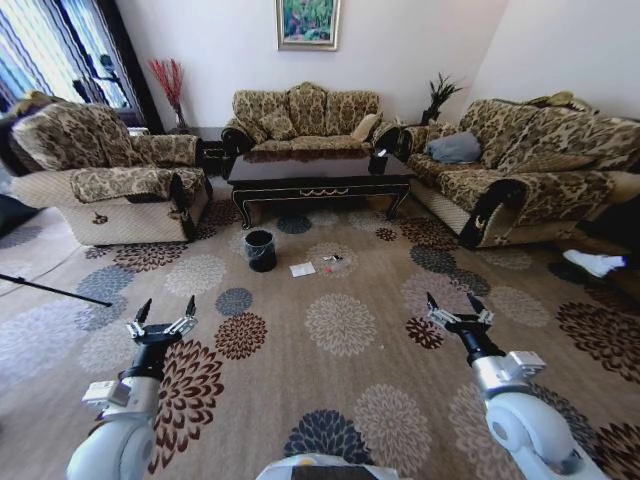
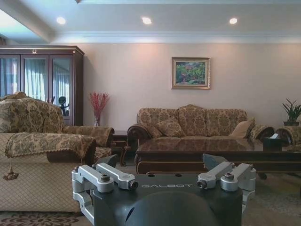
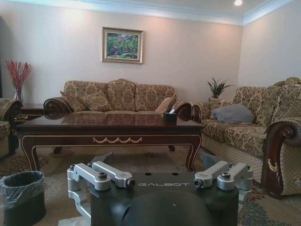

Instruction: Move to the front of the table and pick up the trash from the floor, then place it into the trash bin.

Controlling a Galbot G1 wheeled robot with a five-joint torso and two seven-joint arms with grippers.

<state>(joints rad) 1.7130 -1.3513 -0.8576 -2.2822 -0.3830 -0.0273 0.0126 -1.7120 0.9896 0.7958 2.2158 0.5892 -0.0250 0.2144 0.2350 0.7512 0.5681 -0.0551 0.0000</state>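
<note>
Head view: one dark wood table (image 1: 318, 170) stands on the patterned carpet (image 1: 340, 330), ringed by three upholstered sofas. One black trash bin (image 1: 260, 250) with a liner bag sits on the carpet just off the table's front left corner. The trash lies on the carpet before the table's front rail: one white square sheet (image 1: 302, 269) near the bin, and a small cluster of scraps (image 1: 331, 264) just beside the sheet; their number cannot be told. One dark tissue box (image 1: 378, 161) rests near the table's right edge. Two grippers are held level, high over the carpet, well apart from the trash: left gripper (image 1: 163, 312) and right gripper (image 1: 451, 304), each with fingers spread wide and empty. Right wrist view: the bin (image 3: 21, 197) stands beside the table's front leg.
</note>
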